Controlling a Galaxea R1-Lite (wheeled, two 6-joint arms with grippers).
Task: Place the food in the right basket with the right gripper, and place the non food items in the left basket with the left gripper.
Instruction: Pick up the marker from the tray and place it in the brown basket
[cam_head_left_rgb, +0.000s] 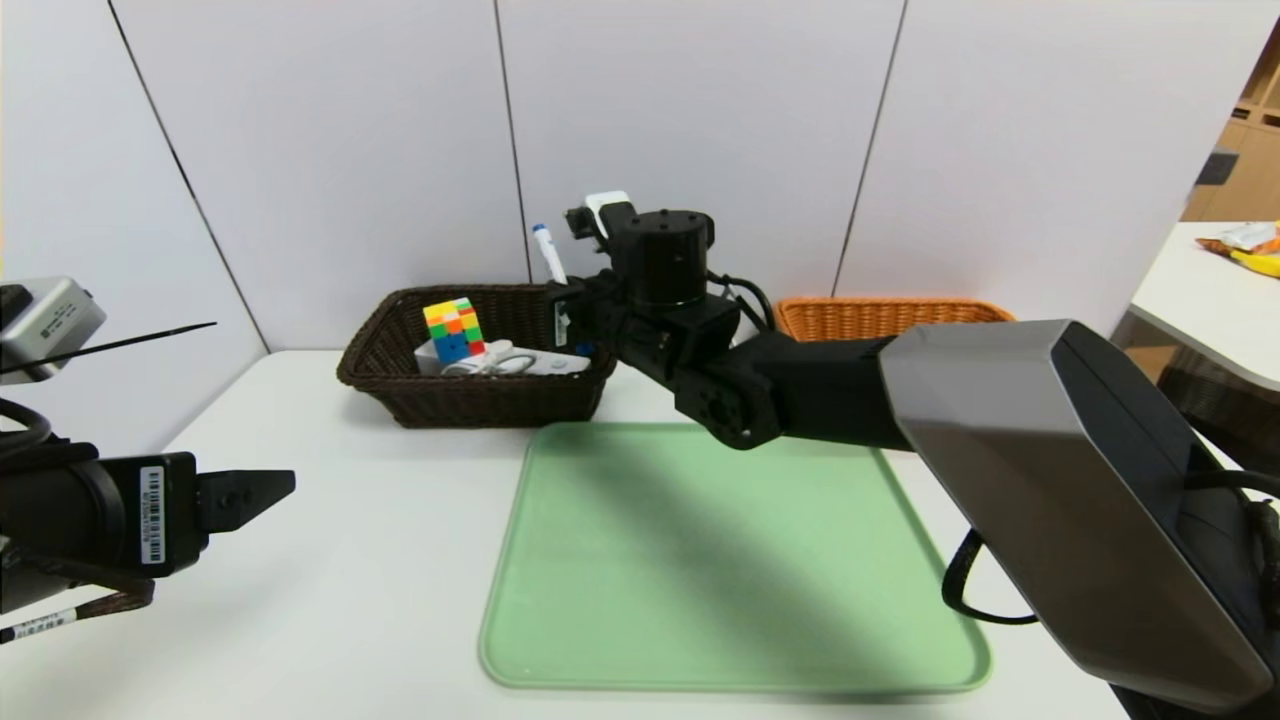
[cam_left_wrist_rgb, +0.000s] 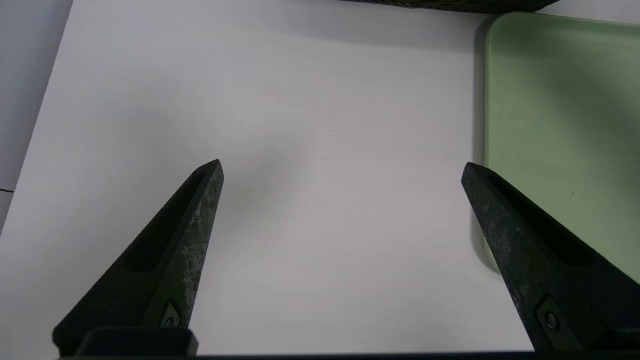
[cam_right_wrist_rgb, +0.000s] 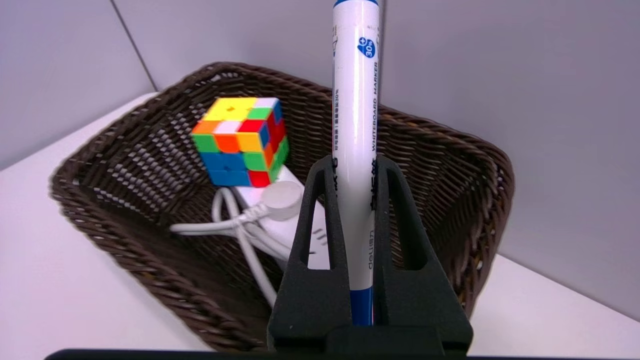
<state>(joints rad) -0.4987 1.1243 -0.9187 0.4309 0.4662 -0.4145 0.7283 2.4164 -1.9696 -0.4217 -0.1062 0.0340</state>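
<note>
A: Your surface carries the dark left basket; power strip and puzzle cube lie inside.

B: Your right gripper clamps the marker upright over that basket; the left gripper hangs wide, holding nothing.

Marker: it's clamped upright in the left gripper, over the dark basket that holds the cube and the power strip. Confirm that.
Wrong gripper. The marker is clamped upright in the right gripper, as the right wrist view shows, over the dark basket holding the cube and power strip. The left gripper is open and holds nothing.
</note>
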